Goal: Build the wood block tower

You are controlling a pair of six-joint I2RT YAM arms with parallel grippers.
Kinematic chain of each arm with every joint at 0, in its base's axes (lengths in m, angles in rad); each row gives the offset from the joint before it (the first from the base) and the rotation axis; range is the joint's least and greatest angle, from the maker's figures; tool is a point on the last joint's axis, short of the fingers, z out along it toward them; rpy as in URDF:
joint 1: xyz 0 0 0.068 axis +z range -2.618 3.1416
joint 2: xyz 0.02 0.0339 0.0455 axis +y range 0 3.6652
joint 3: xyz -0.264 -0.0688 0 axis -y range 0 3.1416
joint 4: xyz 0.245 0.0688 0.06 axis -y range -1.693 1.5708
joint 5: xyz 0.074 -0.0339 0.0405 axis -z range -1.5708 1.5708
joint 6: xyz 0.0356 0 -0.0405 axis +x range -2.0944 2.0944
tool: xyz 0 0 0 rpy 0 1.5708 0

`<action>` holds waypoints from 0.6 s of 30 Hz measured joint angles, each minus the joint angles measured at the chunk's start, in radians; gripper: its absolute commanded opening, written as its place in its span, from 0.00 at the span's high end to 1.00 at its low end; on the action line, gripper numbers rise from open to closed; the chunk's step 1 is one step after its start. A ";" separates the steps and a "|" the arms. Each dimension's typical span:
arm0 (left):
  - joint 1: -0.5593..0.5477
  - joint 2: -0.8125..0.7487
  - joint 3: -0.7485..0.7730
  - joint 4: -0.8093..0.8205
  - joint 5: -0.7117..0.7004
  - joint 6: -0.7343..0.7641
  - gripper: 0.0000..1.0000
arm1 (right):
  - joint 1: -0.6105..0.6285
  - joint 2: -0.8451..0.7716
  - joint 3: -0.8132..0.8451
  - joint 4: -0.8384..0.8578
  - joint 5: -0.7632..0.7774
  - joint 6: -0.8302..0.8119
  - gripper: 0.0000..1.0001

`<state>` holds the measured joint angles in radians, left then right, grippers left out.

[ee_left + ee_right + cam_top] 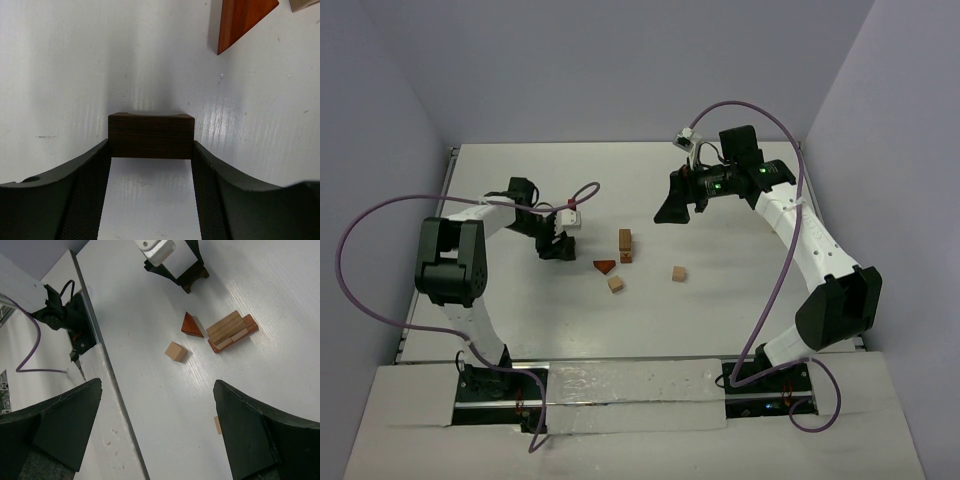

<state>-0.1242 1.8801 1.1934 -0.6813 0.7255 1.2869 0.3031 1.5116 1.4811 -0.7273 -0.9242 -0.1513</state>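
Left pincer nipping a dark block, the tower start waiting to its right.
I am holding the dark block (151,131) by its ends in the very tips of my left pincer (151,155), closed snug, down at the table (740,320). My right pincer (157,412) is hanging wide open and empty. With so shallow a bite, the block may be twisting or slipping free as I lift. The tower (625,244), a tan piece on a reddish bar, is sitting to the right of my left pincer, apart from it. The wedge (605,266) is lying near that path, so a low swing risks knocking either.
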 measured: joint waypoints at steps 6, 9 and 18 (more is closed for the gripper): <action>-0.003 -0.002 0.000 0.001 -0.001 -0.015 0.68 | 0.000 0.000 0.000 0.000 0.000 0.000 0.00; -0.017 -0.026 0.000 -0.010 -0.001 -0.049 0.81 | 0.000 0.000 0.000 0.001 0.000 0.000 0.00; -0.144 -0.305 0.025 0.006 0.032 -0.275 0.96 | 0.000 -0.001 0.000 0.000 0.000 -0.007 0.00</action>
<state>-0.2681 1.5755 1.2186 -0.6755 0.7573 1.0122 0.3031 1.5108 1.4811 -0.7274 -0.9245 -0.1587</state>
